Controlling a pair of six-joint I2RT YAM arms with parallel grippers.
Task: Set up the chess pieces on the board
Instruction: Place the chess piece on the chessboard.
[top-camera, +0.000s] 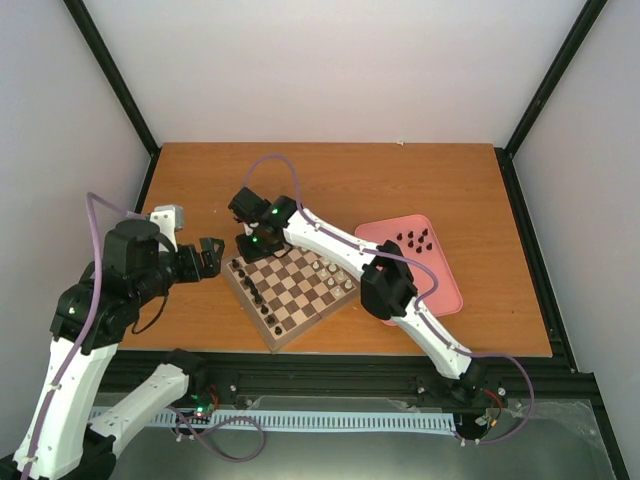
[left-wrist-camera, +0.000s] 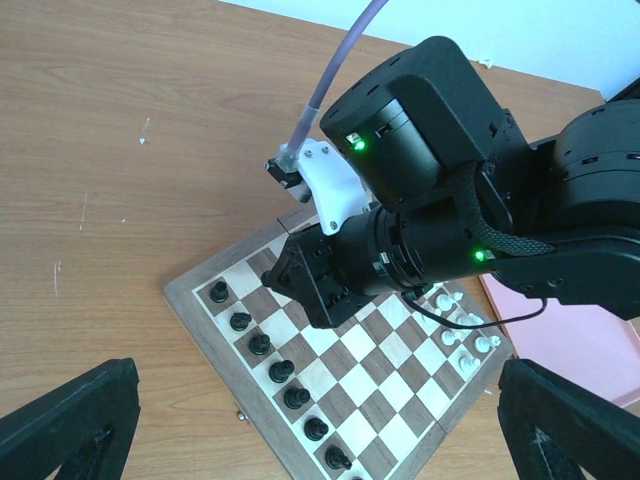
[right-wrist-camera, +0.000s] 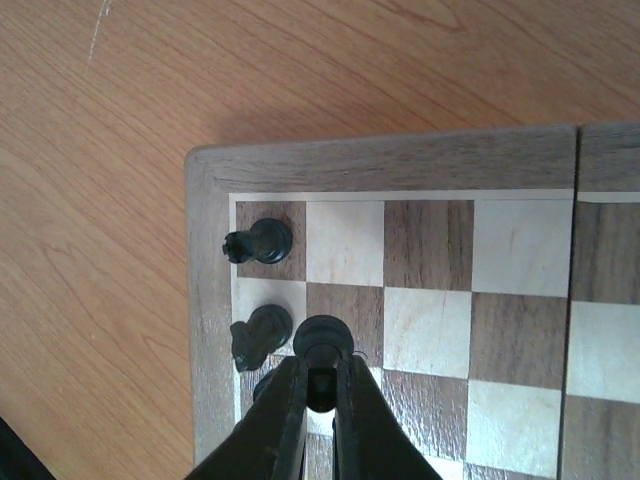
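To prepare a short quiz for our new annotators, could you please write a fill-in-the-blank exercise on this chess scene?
The right gripper is shut on a chess piece coloured ____.
The left gripper holds nothing; it is ____.
The board lies to the ____ of the pink tray.
Missing words: black; open; left.
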